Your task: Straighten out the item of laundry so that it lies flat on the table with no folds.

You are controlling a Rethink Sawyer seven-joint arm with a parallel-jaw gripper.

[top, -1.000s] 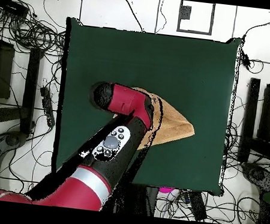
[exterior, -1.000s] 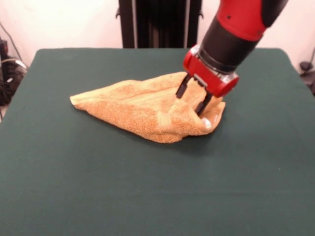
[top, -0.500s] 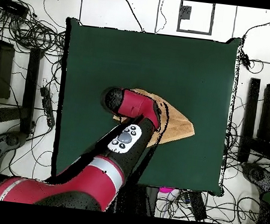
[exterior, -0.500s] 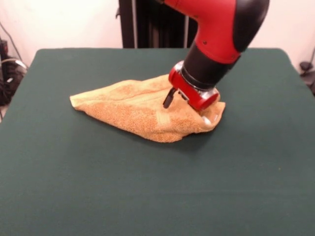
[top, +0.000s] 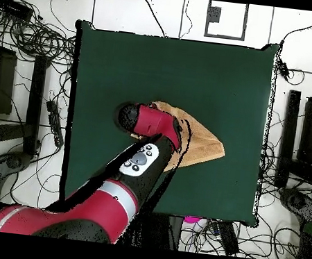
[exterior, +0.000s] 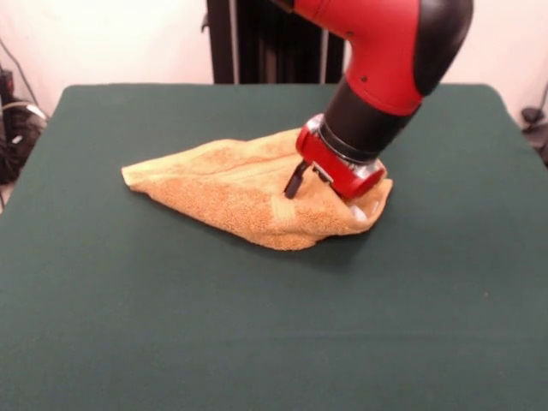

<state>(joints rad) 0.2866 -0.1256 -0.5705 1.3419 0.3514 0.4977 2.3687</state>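
Note:
The orange-tan towel (exterior: 231, 184) lies crumpled in a folded wedge near the middle of the dark green table (exterior: 257, 325). It tapers to a point at the left, and its bulkier end is at the right. A bit of white label (exterior: 361, 214) shows at that right end. My gripper (exterior: 318, 192) is pressed down into the towel's right part, and the red wrist covers most of it. In the overhead view the towel (top: 204, 145) sticks out to the right from under the arm (top: 149, 124), on the table (top: 159, 65).
The black pedestal (exterior: 274, 38) stands behind the table's far edge. Cables lie on the floor at the left (exterior: 13, 128). In the overhead view, cables and dark equipment (top: 28, 51) surround the table on both sides.
The arm has come down and shifted left in the front view, pushing the gripper into the towel. The towel's shape has hardly changed.

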